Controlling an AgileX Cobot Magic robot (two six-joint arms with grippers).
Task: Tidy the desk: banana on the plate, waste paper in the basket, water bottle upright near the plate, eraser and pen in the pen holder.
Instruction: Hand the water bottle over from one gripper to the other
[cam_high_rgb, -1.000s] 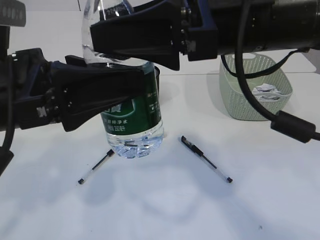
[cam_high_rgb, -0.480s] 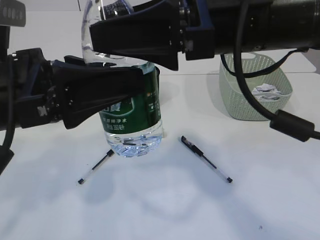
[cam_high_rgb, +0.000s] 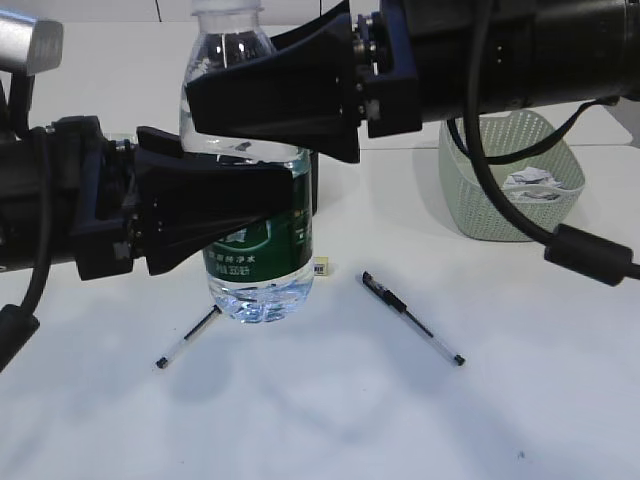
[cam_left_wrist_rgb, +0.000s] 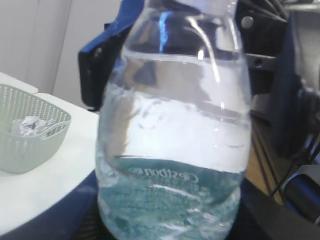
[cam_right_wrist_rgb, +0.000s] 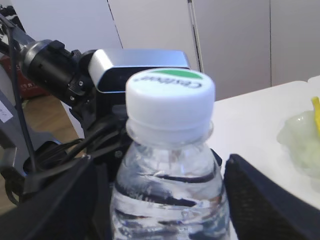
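Nearest on the white counter (cam_high_rgb: 330, 420) lie two pens apart from each other — one pen (cam_high_rgb: 188, 339) partly under the bottle, the other pen (cam_high_rgb: 412, 317) to its right, and a small eraser (cam_high_rgb: 320, 267) just beyond. The water bottle (cam_high_rgb: 248, 215) stands upright, its base well above the counter, the left claw (cam_high_rgb: 262, 195) clenched on its green label and the right claw (cam_high_rgb: 262, 95) gripping its upper body. Farther right sits the basket (cam_high_rgb: 472, 195) — crumpled waste paper (cam_high_rgb: 532, 184) inside.
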